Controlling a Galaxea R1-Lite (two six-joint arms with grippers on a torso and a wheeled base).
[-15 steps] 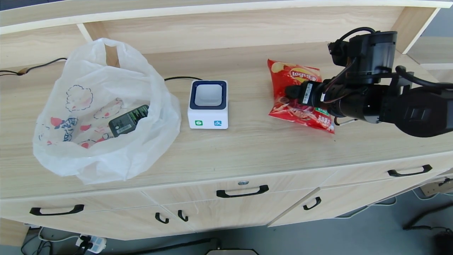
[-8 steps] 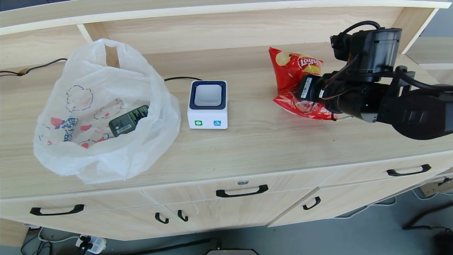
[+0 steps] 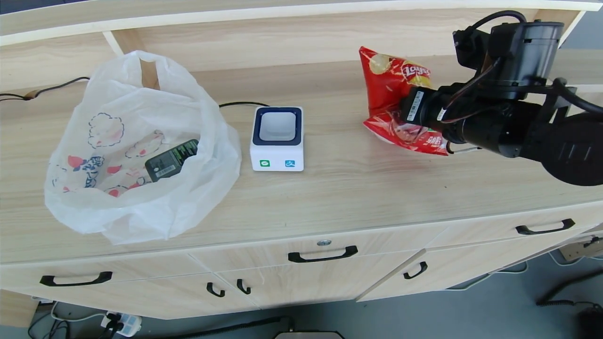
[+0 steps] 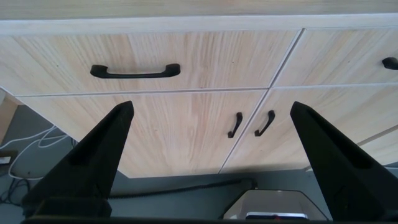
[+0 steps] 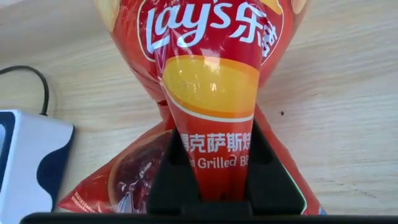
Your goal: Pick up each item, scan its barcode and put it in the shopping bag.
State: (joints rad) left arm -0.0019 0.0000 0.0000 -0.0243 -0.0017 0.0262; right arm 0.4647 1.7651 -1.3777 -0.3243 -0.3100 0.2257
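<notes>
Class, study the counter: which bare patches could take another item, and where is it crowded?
Bare: the counter strip in front of the scanner, and the gap between scanner and chip bag. Crowded: the left end under the shopping bag, and the right end, where the right gripper holds the chip bag.

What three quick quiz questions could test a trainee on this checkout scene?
1. True or false: the right gripper is shut on the chips.
2. What stands between the shopping bag and the chips? A) scanner B) bottle C) tray
3. Fill in: the left gripper is ___.
Key: 1 true; 2 A; 3 open.
</notes>
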